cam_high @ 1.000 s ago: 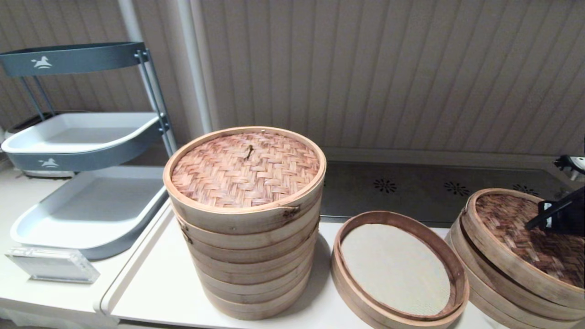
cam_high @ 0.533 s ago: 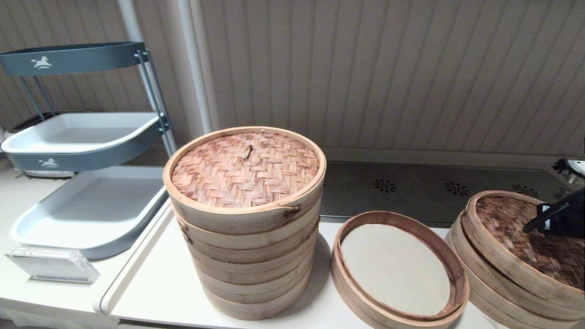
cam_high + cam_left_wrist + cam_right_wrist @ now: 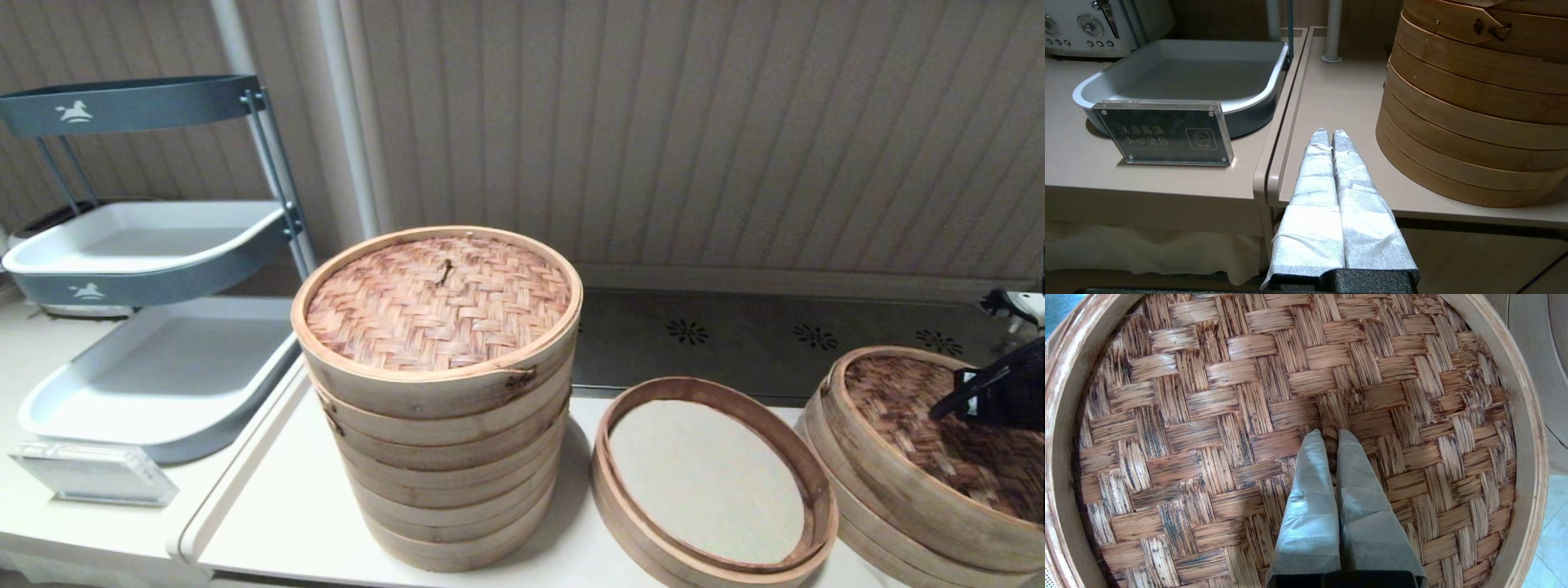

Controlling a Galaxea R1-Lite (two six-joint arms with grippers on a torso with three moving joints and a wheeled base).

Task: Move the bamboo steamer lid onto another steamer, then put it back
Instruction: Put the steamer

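The dark woven lid (image 3: 939,445) sat tilted a second ago, its 9 o'clock edge riding well above the steamer under it (image 3: 849,514) with a dark gap showing; now that gap has nearly closed and the lid lies lower and flatter on its base at the 4 o'clock corner of the tabletop (image 3: 286,506). The right hand (image 3: 1331,435) is over the middle of the lid, its two wrapped fingers (image 3: 1310,486) drawn almost together with the small central knot (image 3: 1329,428) pinched between the tips — a narrow hold on the knot, not on the rim. The low steamer with the beige mesh liner (image 3: 710,482) stands bare just beside it, toward 9 o'clock from the lid, between it and the tall stack (image 3: 441,392) with the lighter lid. Judging from that, the lid is being settled onto its own base — either the return leg is ending or the lift has slackened; the pictures alone do not say which. The left hand (image 3: 1329,134) hangs parked off the front edge near the tall stack, its fingers pressed together and holding nothing.
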